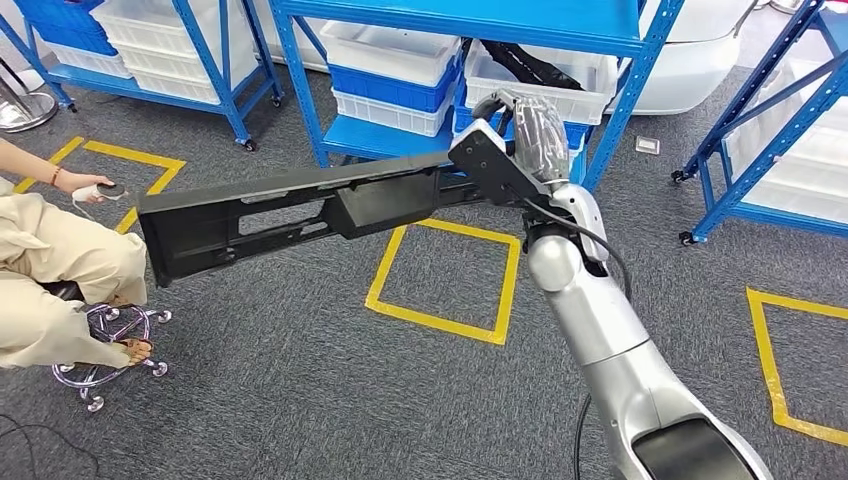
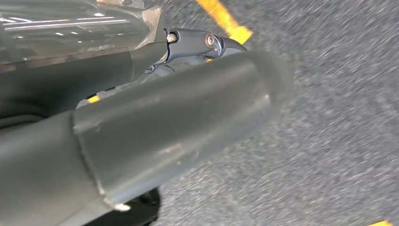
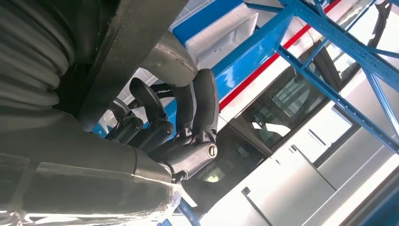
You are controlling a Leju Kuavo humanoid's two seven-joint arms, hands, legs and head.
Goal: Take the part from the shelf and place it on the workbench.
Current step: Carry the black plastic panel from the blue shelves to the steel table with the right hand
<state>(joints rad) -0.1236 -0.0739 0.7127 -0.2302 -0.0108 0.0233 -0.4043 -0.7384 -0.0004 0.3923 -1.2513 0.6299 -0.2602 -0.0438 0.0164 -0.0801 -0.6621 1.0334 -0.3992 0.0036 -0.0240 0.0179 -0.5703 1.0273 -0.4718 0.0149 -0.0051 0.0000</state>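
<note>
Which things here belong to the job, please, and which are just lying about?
Job: long black part; right hand gripping its end.
Lying about: blue shelf; white bins; yellow floor square; seated person.

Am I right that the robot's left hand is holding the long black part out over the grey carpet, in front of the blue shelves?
Not quite: the head view shows the right hand holding the long black part, out over the grey carpet before the blue shelves.
</note>
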